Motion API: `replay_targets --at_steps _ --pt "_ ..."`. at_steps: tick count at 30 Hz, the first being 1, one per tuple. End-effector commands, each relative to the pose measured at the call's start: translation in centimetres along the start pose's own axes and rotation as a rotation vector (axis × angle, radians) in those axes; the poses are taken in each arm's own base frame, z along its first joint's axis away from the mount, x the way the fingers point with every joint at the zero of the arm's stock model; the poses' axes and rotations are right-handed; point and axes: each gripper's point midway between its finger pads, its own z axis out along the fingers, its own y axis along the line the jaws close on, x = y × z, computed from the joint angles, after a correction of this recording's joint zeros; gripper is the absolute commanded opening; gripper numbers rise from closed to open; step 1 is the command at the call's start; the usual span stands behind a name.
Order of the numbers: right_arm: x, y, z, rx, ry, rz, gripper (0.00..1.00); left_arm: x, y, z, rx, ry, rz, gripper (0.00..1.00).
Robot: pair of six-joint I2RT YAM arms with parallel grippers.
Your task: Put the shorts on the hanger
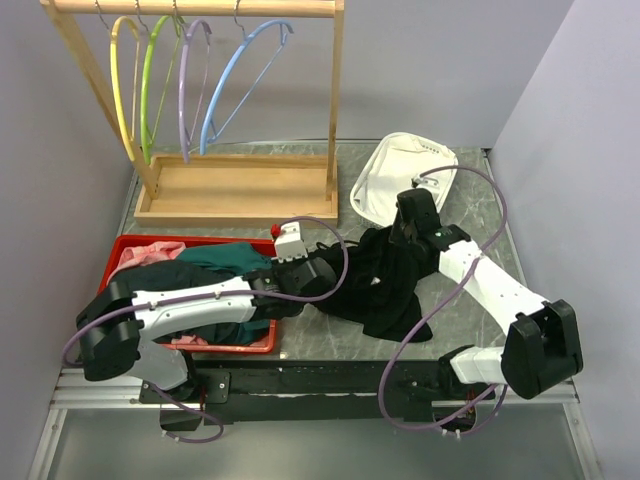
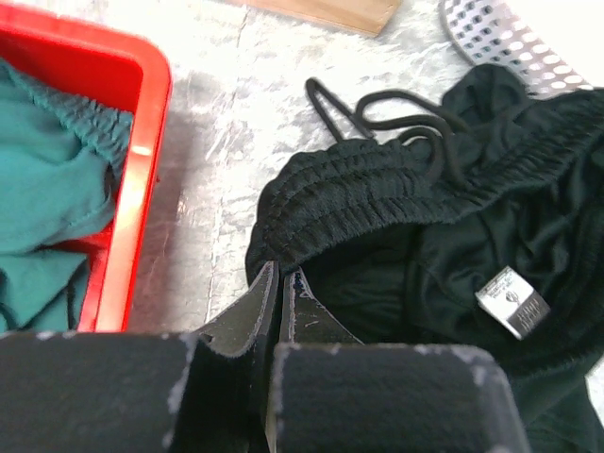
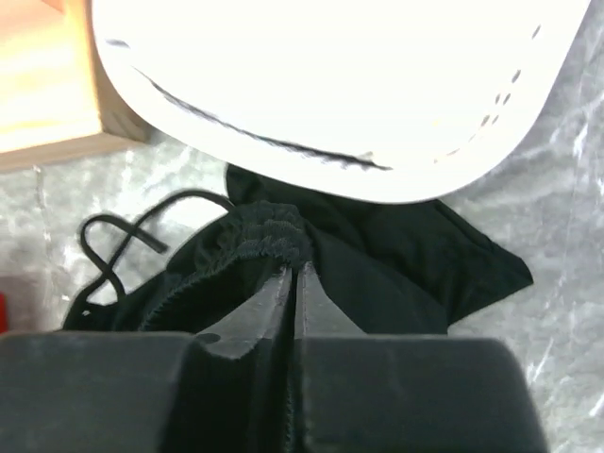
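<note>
We are seeing left gripper [image 2: 280, 281] and right gripper [image 3: 293, 278] each clamping shut on the waistband [image 2: 377, 189] of the limp black fabric shorts [image 1: 385, 285], lying beside the red plastic bin [image 2: 142, 170]. Risk: shallow pinches slipping when lifting toward the light blue arched plastic hanger [image 1: 245, 75].

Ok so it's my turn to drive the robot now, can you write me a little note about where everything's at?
Left tool: shut on the waistband of the shorts, beside the red bin.
Right tool: shut on the waistband too, near the white basket.
Shorts: bunched up on the table between the two arms.
Hanger: the light blue one, hanging on the wooden rack, untouched.
Done: both tools grip the shorts.
Left: lift the shorts and get them onto the hanger.
</note>
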Motion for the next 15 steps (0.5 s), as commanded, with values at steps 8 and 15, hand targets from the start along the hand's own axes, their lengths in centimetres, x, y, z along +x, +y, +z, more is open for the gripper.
replay_targets --at_steps 8,15 --pt "-11.6 0.9 -12.9 -0.109 -0.286 0.08 0.0 -14.5 -5.0 -8.5 0.164 -0.158 -0.011 0.01" --pt "-17.3 0.8 -25.1 -0.257 -0.458 0.126 0.0 -23.8 -8.4 -17.5 0.499 -0.254 -0.004 0.01"
